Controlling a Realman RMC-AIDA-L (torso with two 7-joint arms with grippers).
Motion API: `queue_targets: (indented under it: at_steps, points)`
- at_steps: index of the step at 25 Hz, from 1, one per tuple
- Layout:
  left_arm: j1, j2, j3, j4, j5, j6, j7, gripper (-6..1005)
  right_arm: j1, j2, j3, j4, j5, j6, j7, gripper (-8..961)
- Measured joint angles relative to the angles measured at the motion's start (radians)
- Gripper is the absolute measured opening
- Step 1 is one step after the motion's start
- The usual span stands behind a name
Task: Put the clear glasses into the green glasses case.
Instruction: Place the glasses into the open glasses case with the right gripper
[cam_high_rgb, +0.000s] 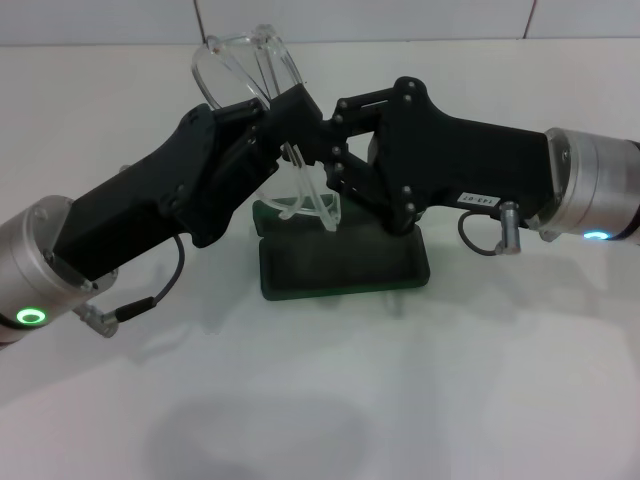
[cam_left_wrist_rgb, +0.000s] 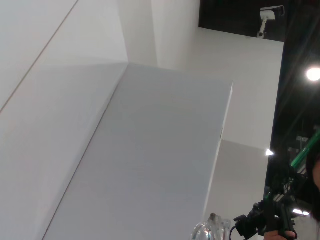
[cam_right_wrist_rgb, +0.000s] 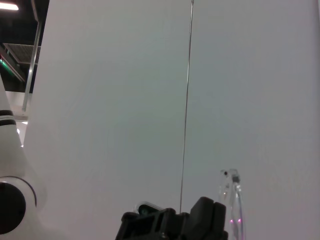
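The clear glasses (cam_high_rgb: 243, 62) are held up in the air above the middle of the table, lenses uppermost and their thin arms hanging down towards the green glasses case (cam_high_rgb: 345, 265). The case lies on the table straight below them. My left gripper (cam_high_rgb: 283, 112) comes in from the left and is shut on the glasses just under the lenses. My right gripper (cam_high_rgb: 330, 140) reaches in from the right and meets the glasses at the same spot, touching or nearly touching the left gripper. Clear bits of the glasses (cam_left_wrist_rgb: 210, 231) (cam_right_wrist_rgb: 231, 199) show in both wrist views.
The white table (cam_high_rgb: 320, 400) runs out around the case on all sides, and a white wall (cam_high_rgb: 400, 18) stands behind it. Both forearms reach in high over the table from the left and right edges.
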Motion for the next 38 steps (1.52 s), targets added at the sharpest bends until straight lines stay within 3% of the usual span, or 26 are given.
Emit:
queue_targets:
  at_steps: [19, 25, 27, 31, 33, 35, 38]
  points:
    - [0.011, 0.002, 0.000, 0.000, 0.002, 0.003, 0.000, 57, -0.037, -0.003, 0.070, -0.010, 0.037, 0.006, -0.029, 63]
    - [0.050, 0.029, -0.010, 0.017, -0.007, 0.006, 0.000, 57, -0.077, -0.028, 0.119, -0.087, -0.002, 0.042, -0.009, 63]
    - [0.073, 0.049, -0.040, 0.024, -0.009, 0.008, -0.001, 57, -0.126, -0.053, 0.121, -0.246, -0.113, 0.134, 0.088, 63]
    - [0.121, 0.106, -0.124, 0.026, -0.009, 0.014, -0.008, 57, -0.208, -0.077, 0.138, -0.560, -0.406, 0.275, 0.345, 63]
    - [0.140, 0.135, -0.162, 0.029, -0.010, 0.021, -0.013, 57, -0.232, -0.071, 0.167, -0.731, -0.628, 0.298, 0.528, 63]
    - [0.157, 0.153, -0.189, 0.042, -0.010, 0.030, -0.023, 57, -0.241, -0.048, 0.201, -0.872, -0.840, 0.284, 0.701, 63]
    - [0.196, 0.161, -0.224, 0.100, -0.008, 0.036, -0.038, 57, -0.240, -0.010, 0.224, -0.998, -1.082, 0.242, 0.866, 63]
